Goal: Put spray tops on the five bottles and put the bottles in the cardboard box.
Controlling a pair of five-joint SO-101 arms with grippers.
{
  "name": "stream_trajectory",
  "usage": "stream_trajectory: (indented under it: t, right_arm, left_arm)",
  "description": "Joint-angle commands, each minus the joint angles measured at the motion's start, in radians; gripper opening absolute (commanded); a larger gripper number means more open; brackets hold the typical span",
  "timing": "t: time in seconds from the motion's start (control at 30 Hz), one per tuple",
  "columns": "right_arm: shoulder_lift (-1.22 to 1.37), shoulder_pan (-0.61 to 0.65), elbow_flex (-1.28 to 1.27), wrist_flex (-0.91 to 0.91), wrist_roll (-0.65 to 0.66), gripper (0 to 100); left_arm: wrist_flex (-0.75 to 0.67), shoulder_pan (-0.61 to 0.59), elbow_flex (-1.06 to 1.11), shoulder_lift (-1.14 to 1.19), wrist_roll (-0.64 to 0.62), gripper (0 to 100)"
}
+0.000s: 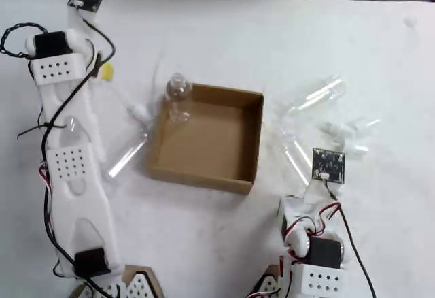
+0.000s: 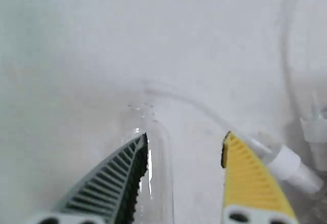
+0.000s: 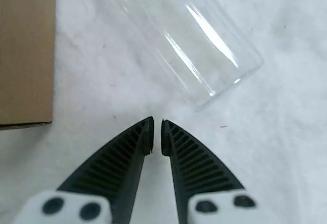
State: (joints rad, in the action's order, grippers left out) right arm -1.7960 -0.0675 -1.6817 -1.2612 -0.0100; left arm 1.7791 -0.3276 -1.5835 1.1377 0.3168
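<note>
Lowest in the high view, at the bottom right, the right arm sits folded on the white table. Its wrist view shows the right gripper with both dark fingers pinched nearly together and nothing between them. Just past the tips, apart from them, a clear bottle lies on its side, and a corner of the cardboard box takes the upper left of that view.

In the middle of the high view the box stands open. An upright bottle stands at its upper left corner; whether its base is inside the wall or just outside is hard to tell. Left of the box a slanted bottle lies near the wall, with a white spray top just above it. Right of the box, scattered bottles and loose spray tops lie together, too glassy to count.

Farthest off, the left arm runs up the left edge to the upper left. The left gripper is spread wide, one finger dark and one yellow. A flat-lying bottle rests on the table between them, close against the dark finger and not clamped. A tubed spray top lies beside the yellow finger
</note>
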Motion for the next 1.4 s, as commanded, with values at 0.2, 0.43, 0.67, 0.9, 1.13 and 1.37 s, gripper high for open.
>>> stream_trajectory:
  t: [0.2,0.43,0.67,0.9,1.13,1.37]
  right_arm:
    - [-0.005,0.004,-0.009,-0.004,0.008,1.5]
    - [-0.005,0.005,-0.009,-0.004,0.008,1.5]
    - [-0.005,0.005,-0.009,-0.004,0.008,1.5]
    - [-0.005,0.005,-0.009,-0.004,0.008,1.5]
    - [-0.005,0.005,-0.009,-0.004,0.008,1.5]
    - [-0.005,0.005,-0.009,-0.004,0.008,1.5]
  left_arm:
    - [-0.063,-0.016,-0.005,0.031,-0.130,23]
    - [-0.121,-0.056,-0.015,0.133,-0.135,23]
    - [-0.127,-0.074,-0.015,0.133,-0.132,23]
    - [-0.103,-0.105,-0.083,0.036,-0.138,23]
    - [-0.209,-0.134,-0.055,0.068,-0.209,23]
    - [-0.284,-0.085,-0.061,0.202,-0.216,23]
